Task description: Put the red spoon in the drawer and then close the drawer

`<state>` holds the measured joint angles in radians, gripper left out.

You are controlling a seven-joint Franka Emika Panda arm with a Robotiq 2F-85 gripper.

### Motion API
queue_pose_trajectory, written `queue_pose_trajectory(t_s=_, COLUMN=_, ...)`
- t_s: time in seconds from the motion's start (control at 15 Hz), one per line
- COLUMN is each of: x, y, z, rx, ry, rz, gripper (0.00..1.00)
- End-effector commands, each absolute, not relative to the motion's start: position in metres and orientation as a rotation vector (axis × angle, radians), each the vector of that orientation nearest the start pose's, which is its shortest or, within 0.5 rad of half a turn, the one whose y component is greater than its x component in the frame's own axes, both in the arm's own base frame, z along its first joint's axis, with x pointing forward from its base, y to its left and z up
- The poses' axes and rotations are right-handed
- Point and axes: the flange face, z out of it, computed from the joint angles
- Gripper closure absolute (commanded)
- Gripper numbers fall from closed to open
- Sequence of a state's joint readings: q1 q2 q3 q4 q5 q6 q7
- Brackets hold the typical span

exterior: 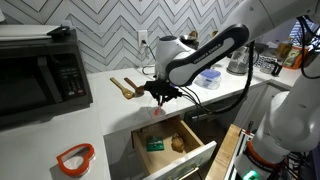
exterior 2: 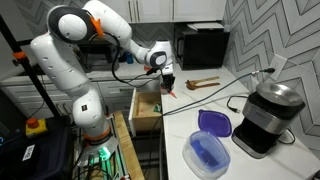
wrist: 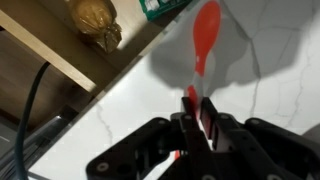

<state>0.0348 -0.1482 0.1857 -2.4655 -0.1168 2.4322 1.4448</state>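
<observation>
The hand (exterior: 160,94) is clenched on the handle of the red spoon (wrist: 204,40). The spoon hangs with its bowl over the white marble desk (wrist: 270,50), just beside the edge of the drawer (exterior: 198,153). The drawer stands open and holds a green box (exterior: 153,144) and a brown rounded object (wrist: 95,22). Wooden spoons (exterior: 125,87) lie on the desk near the hand.

— What's on the desk?
— On my feeds it's a white marbled desk (exterior: 100,115). I see a microwave (exterior: 40,75) at one end, wooden spoons (exterior: 125,87) by the wall and a red heart ring (exterior: 75,157) near the front edge.
— More?
— A blue tub (exterior 2: 208,155), a lid (exterior 2: 213,122) just beside it, and a steel appliance (exterior 2: 265,112).
</observation>
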Motion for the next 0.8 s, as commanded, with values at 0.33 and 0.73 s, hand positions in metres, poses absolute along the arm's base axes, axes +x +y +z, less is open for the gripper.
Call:
queue_pose_trajectory(t_s=0.33, x=0.378, y=0.121, z=0.381, rx=-2.606, ry=1.746, rz=-0.053, gripper=0.97)
queue_pose_trajectory(t_s=0.73, x=0.363, y=0.116, z=0.358, rx=-2.545, ry=1.817, rz=0.018, gripper=0.97)
